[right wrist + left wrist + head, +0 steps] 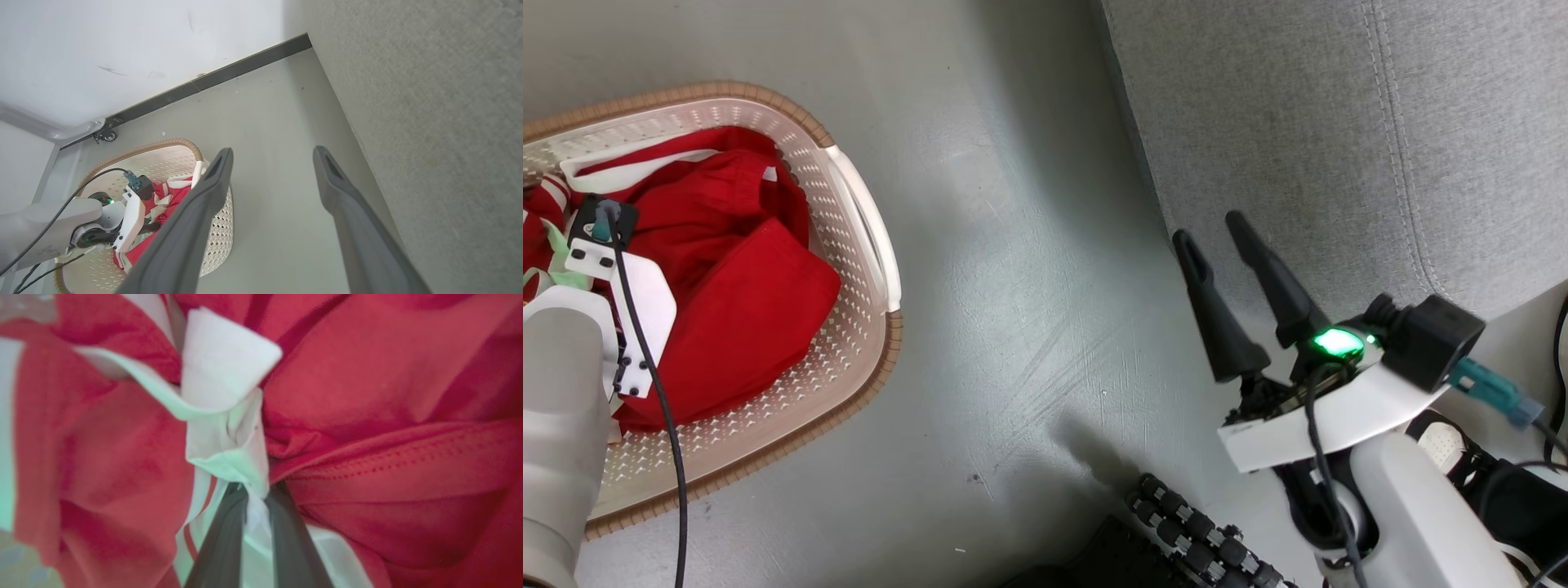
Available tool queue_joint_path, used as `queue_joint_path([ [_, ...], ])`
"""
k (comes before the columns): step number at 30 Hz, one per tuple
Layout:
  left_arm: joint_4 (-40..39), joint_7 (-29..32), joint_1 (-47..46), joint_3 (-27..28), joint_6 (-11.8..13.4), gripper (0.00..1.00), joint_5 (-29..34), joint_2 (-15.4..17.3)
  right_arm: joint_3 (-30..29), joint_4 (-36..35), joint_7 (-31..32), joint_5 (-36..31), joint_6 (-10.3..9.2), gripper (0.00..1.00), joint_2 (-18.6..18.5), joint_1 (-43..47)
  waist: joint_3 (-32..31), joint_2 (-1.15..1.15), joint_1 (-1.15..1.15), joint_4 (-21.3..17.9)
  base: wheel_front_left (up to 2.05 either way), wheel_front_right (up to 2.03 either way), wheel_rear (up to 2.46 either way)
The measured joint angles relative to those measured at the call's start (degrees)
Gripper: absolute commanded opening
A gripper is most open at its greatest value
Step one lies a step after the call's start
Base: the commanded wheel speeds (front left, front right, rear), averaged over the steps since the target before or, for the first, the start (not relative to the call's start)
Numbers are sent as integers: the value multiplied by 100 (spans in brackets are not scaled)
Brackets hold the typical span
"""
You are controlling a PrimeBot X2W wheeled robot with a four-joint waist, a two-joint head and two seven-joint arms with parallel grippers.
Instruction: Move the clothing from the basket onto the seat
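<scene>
Pinching a white fold of the clothing [347,400], the left claw [255,490] has its jaws nearly together, with the pale fabric squeezed between their tips. Red cloth with white trim and a thin red stripe bunches all around this claw, pressing close on both sides and beyond it. The heap lies inside the basket [870,245], and the left claw is sunk in among it. The basket's perforated cream wall, brown rim and a white side handle curve round on the side toward the right claw [1210,228].

The right claw stands wide open with nothing between its jaws, well apart from the basket and the clothing. It hangs above the grey floor [1013,286], just beside the seat [1339,122], whose grey woven face runs along this claw's right side. Floor lies between the two claws. Ahead of the right claw, past its tips in its own wrist view, the floor meets a white wall [122,41] with a dark skirting strip [245,65] at its foot. All the clothing in view lies in the basket.
</scene>
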Motion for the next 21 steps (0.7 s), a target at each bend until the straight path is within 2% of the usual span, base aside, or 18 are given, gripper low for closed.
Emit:
queue_joint_path([
  [21,113,-144,89,-18,-134,0,-87,-186,-334,266,0,74,0,100,-8,-606,-535,0,0,72,0,0,0],
])
